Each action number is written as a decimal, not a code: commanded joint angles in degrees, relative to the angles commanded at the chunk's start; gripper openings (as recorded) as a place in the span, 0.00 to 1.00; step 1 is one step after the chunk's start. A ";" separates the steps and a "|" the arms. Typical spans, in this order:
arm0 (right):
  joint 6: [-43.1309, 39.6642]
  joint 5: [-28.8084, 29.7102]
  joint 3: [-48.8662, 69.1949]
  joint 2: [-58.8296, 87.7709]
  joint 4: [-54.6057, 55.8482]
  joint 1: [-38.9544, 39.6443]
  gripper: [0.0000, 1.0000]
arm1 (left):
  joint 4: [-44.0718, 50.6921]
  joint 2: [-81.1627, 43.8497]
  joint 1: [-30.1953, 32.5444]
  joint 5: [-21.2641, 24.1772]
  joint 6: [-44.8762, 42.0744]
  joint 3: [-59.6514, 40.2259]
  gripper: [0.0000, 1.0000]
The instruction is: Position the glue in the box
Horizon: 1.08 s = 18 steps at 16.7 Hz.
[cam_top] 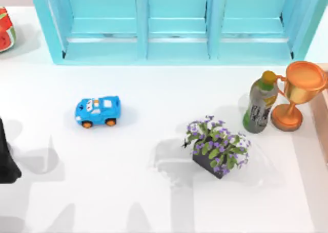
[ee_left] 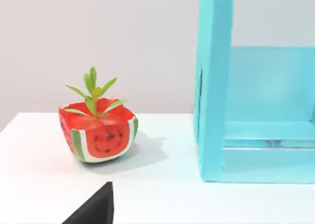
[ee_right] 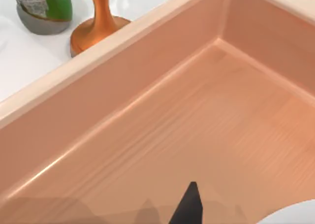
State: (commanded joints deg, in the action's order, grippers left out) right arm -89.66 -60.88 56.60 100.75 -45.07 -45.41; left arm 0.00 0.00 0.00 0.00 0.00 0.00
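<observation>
I had my right end effector (ee_right: 189, 204) poised over the box (ee_right: 162, 120), whose wooden floor lay bare beside the trophy (cam_top: 297, 92). I could not tell whether it was grasping anything, nor where the glue lay. My left arm (cam_top: 6, 156) sat well left of the box.

Left arm (cam_top: 7, 156) at the table's left edge, right gripper (ee_right: 189, 207) a dark fingertip showing
</observation>
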 joint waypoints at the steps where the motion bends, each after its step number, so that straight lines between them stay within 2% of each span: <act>1: 1.87 -0.03 -0.97 0.05 2.69 0.84 0.00 | 0.00 0.00 0.00 0.00 0.00 0.00 1.00; 6: 8.65 -0.26 -4.42 0.29 12.48 3.86 0.00 | 0.00 0.00 0.00 0.00 0.00 0.00 1.00; 11: 9.14 -0.28 -4.66 0.30 13.18 4.08 0.00 | 0.00 0.00 0.00 0.00 0.00 0.00 1.00; 18: 9.14 -0.28 -4.66 0.30 13.18 4.08 0.53 | 0.00 0.00 0.00 0.00 0.00 0.00 1.00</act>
State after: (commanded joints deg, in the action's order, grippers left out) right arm -80.53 -61.16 51.94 101.06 -31.89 -41.33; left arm 0.00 0.00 0.00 0.00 0.00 0.00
